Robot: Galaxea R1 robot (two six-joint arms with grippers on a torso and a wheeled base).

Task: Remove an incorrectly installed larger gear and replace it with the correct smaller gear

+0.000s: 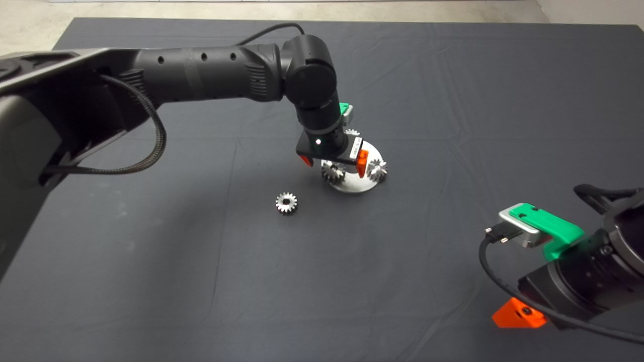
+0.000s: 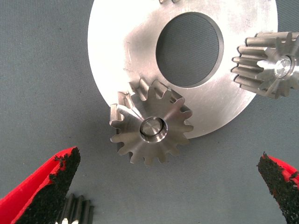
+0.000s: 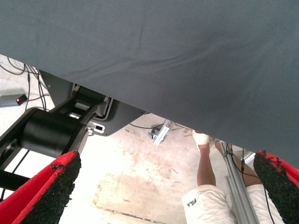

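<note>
At the worktop's near right corner, the right claw (image 3: 166, 158) waits with its fingers spread, out of the way of the job; its camera looks past the mat's edge to the floor, where a person's leg (image 3: 205, 163) shows. Farther in, the smaller gear (image 1: 286, 202) lies flat and loose on the dark mat (image 1: 151, 261), apart from the round metal plate (image 1: 352, 188) but close enough to be fetched as the replacement. Just beyond it the left claw (image 1: 333, 163) hangs over the plate's near rim, fingers wide apart and touching nothing. They stand either side of the larger gear (image 2: 150, 128), which sits on a pin (image 2: 152, 127) with its long teeth overhanging the plate's edge. That straddle looks like the set-up for closing on the gear and lifting it off, a step not yet done. A long-toothed gear (image 2: 268, 63) stands on the rim beside it, and another gear (image 1: 352, 132) shows at the far rim.
</note>
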